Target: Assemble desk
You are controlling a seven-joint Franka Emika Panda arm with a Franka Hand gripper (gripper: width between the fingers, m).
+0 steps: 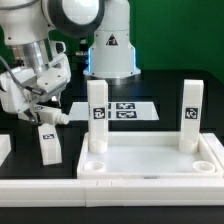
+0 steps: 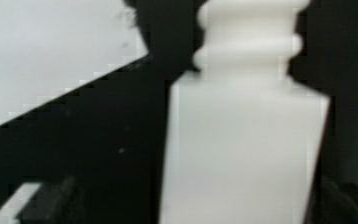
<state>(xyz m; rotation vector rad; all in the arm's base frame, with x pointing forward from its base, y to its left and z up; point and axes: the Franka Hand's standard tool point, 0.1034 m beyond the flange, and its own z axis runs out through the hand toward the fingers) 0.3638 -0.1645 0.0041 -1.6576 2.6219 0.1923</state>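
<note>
Directly beneath wide-open, empty gripper (image 1: 44, 117): loose white leg (image 1: 48, 143) lying flat on black table (image 1: 166, 104), framed between spread fingers (image 2: 34, 205) in wrist view. Toward exterior view's right: tabletop (image 1: 150, 157), two upright legs (image 1: 97, 115) in far corners.

White rounded arm (image 1: 70, 15) with black joints, thin cables, pale end effector (image 1: 40, 112).

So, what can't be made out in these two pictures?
Wrist view: the short square white plastic leg is blurred, and its unthreaded end is cut off by the edge.
Exterior view: the thin flat white marker board is partly hidden behind an upright white leg.
</note>
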